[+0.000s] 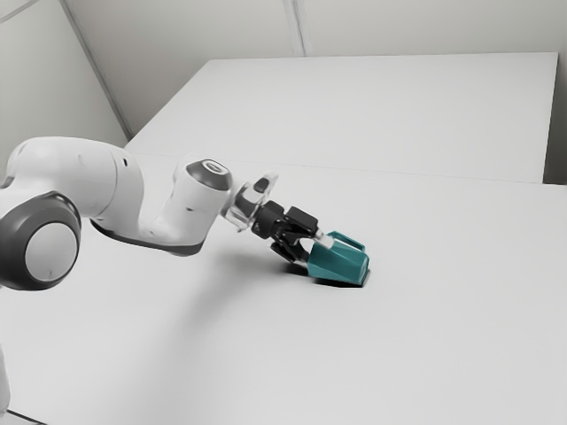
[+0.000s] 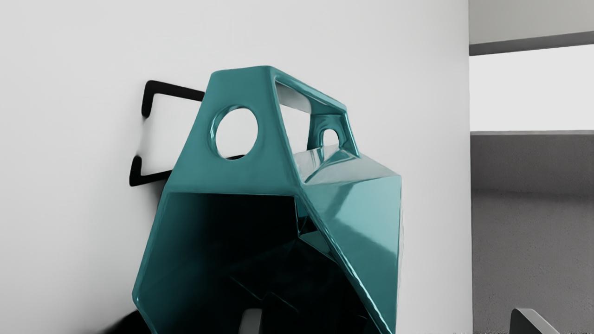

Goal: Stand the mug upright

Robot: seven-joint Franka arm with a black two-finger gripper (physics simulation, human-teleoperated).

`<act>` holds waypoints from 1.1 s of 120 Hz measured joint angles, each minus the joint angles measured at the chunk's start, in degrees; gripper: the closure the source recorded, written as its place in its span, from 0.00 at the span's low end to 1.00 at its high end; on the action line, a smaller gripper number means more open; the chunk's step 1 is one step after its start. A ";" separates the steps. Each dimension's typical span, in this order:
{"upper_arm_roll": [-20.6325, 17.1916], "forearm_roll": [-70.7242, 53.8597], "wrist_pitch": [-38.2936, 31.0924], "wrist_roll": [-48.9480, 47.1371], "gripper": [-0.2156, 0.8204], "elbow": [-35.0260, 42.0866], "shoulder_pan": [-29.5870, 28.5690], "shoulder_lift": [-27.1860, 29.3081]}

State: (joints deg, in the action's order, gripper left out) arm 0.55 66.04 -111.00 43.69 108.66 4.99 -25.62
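The black gripper (image 1: 314,249) reaches down at a slant to the open end of the teal mug (image 1: 339,264), which lies on its side on the white table. Its mouth faces the hand, and its handle is on the side away from the exterior camera. In the wrist view the angular mug (image 2: 362,218) shows its dark inside and a handle with round holes. The gripper (image 2: 390,321) stands open and wide, one fingertip (image 2: 251,321) within the mug's mouth and the other (image 2: 529,321) outside, apart from the mug's wall.
White tabletop (image 1: 425,354) surrounds the mug, with the mug's dark shadow beside it. A large pale panel (image 1: 381,106) and walls stand behind in the exterior view. A grey wall (image 2: 529,222) lies beyond the table's edge in the wrist view.
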 joint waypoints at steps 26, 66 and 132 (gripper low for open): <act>-0.18 0.21 0.00 -0.05 0.42 0.00 0.42 -0.32; -0.26 0.21 -0.02 -0.05 0.84 0.00 0.51 -0.11; -0.30 -16.15 -1.47 -4.32 0.96 0.70 -0.08 12.17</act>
State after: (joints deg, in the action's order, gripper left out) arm 0.25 49.90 -112.48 39.37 109.36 4.90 -13.45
